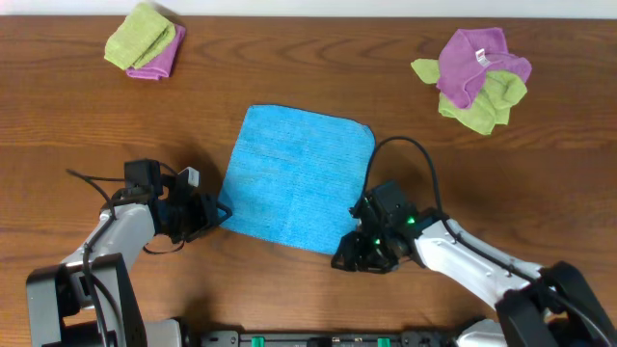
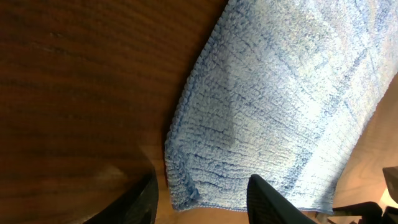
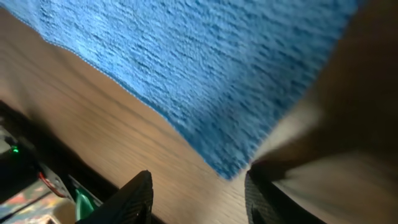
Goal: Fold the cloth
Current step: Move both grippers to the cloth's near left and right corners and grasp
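The bright blue cloth (image 1: pixel 297 176) lies flat and spread out on the wooden table. My left gripper (image 1: pixel 214 214) sits at the cloth's near left corner, open; in the left wrist view its fingers (image 2: pixel 202 202) straddle that corner of the cloth (image 2: pixel 273 112). My right gripper (image 1: pixel 349 253) sits at the cloth's near right corner, open; in the right wrist view its fingers (image 3: pixel 196 196) are just short of the corner of the cloth (image 3: pixel 205 68), over bare wood. No tag shows on the blue cloth.
A lime-green and purple cloth pile (image 1: pixel 145 40) lies at the far left. Another purple and lime-green pile (image 1: pixel 475 77) lies at the far right. A black cable (image 1: pixel 410 154) loops by the right arm. The table's front edge is close behind both grippers.
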`<state>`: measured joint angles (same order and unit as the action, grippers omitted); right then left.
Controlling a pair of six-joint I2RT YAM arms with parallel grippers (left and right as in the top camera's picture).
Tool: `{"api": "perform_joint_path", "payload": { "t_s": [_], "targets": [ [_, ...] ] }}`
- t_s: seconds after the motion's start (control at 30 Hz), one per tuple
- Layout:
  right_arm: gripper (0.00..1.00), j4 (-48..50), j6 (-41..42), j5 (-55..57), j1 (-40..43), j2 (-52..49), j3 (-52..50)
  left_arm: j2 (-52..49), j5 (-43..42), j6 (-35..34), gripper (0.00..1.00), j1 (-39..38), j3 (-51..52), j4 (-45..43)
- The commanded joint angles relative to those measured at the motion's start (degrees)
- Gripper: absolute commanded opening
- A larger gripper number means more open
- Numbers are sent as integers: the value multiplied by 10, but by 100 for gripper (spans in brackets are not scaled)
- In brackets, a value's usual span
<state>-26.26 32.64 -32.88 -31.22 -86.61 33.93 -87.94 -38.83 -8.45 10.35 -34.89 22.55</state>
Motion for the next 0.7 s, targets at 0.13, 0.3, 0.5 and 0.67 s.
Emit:
{"api": "perform_joint_path", "payload": {
  "t_s": [0.13,0.3,0.5,0.67],
  "targets": [
    [36,19,31,42,-6,-31,-7,-8,18,12,41,1,4,-4],
    [21,18,38,68,-5,-31,-7,-8,18,12,23,1,4,-14],
    [50,13,38,70,11,-31,-7,-8,17,12,20,1,4,-17],
    [51,-26,65,65,38,-31,-7,-8,17,12,31,1,4,-16]
  ]
}}
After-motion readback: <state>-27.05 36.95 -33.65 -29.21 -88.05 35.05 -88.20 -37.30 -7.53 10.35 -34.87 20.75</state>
